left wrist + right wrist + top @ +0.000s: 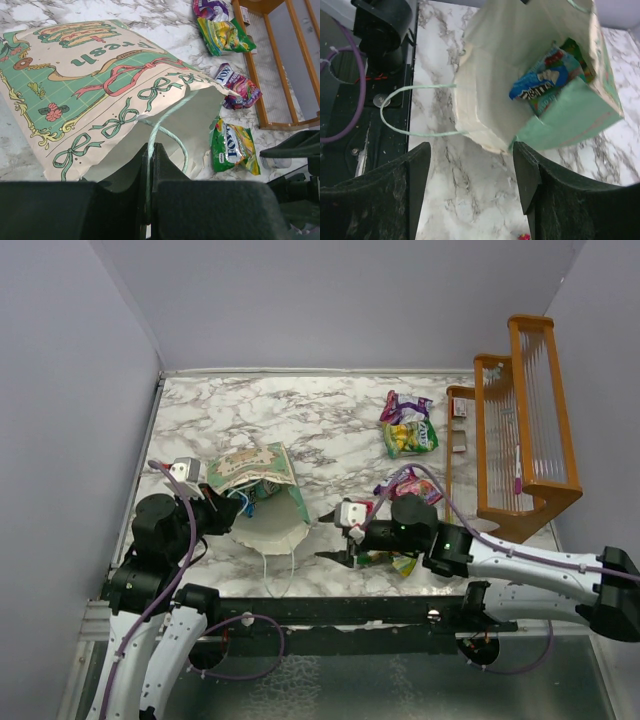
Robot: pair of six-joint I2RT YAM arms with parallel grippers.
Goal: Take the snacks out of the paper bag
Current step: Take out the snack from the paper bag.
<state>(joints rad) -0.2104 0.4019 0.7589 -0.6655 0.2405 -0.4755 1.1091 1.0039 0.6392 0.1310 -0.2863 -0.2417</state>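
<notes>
Open and empty, the right gripper faces the mouth of the tipped mint-green paper bag, a blue crinkly foil snack packet lying ahead, deep inside.

Paper bag of matt printed paper, softly creased, plain white inside, with a thin twisted string handle. Snacks in glossy, crinkled foil-like packets that catch the light. The table has a smooth, polished marble-look surface, white with grey veins. A rack of smooth, varnished orange-brown wood. The right gripper is matt black plastic, faintly grainy.
</notes>
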